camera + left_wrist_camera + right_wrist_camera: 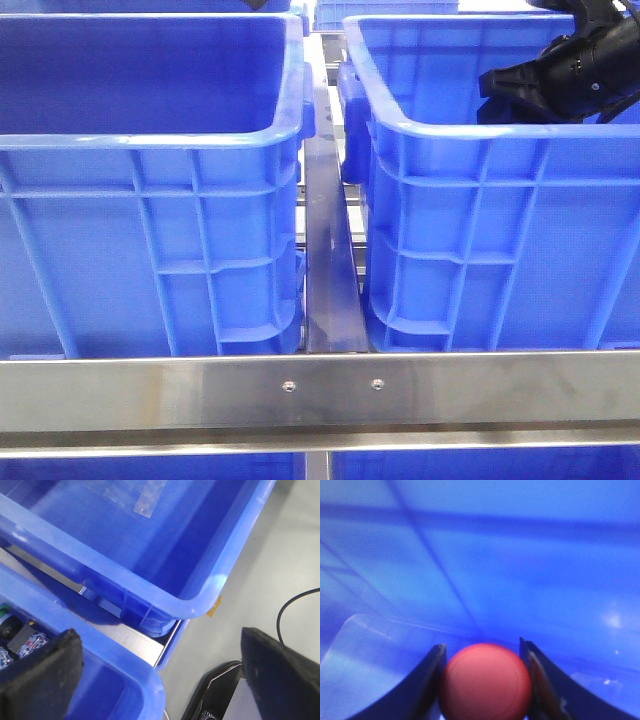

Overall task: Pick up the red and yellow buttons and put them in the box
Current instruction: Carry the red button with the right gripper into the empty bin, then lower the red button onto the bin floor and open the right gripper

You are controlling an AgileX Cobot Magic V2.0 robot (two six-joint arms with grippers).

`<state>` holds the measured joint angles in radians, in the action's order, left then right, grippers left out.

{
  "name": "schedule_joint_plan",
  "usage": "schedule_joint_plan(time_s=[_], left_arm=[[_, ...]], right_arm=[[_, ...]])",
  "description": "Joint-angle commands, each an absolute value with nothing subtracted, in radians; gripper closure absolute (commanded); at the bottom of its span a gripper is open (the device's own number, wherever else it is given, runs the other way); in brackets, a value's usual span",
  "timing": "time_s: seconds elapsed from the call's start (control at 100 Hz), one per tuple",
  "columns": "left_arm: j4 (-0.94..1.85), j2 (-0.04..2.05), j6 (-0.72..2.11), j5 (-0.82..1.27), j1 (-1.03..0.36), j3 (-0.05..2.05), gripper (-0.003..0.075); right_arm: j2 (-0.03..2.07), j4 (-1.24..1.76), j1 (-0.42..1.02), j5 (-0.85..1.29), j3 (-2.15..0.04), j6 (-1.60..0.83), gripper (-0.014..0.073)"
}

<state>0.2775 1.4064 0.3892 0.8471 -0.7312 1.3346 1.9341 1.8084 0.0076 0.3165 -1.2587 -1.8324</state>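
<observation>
while the right arm reaches in over the rim of the right-hand blue crate [480, 210], a red button [485, 682] is seen clamped in the right gripper [485, 680], its domed cap pressed between the two dark fingers [420, 685] in the right wrist view. behind the button only the blurred blue inner wall of the crate is shown, so the button is held inside the crate and clear of its surfaces, though how far above the floor cannot be told. in the front view the black body of the right arm [570, 70] is caught at the upper right, dipped behind the crate's near wall. a second blue crate [150, 200] is set to the left, and the two are parted by a narrow metal rail [328, 270], with a steel bar [320, 392] running across in front. over at the left wrist view, the left gripper [160, 675] is held with its padded fingers [40, 675] spread wide apart and nothing between them. it hangs above the corner of a blue crate [150, 580], beside a grey floor [280, 555] crossed by a thin black cable [292, 605]. small parts [20, 635] are glimpsed inside another crate [130, 680] nearby, too cut off to be named.
</observation>
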Motion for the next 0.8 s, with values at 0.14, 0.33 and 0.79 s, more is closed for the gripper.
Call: schedule_joint_plan(time_s=[0.14, 0.33, 0.79], left_arm=[[0.300, 1.374, 0.388, 0.790, -0.738, 1.369, 0.0115], [0.300, 1.374, 0.388, 0.790, -0.738, 1.369, 0.0114], [0.302, 1.374, 0.384, 0.790, -0.738, 1.369, 0.0115]], right_arm=[[1.892, 1.918, 0.004, 0.345, -1.285, -1.842, 0.0060], [1.876, 1.918, 0.004, 0.343, -1.284, -1.842, 0.0047], [1.591, 1.882, 0.004, 0.233, -1.096, -1.842, 0.0060]])
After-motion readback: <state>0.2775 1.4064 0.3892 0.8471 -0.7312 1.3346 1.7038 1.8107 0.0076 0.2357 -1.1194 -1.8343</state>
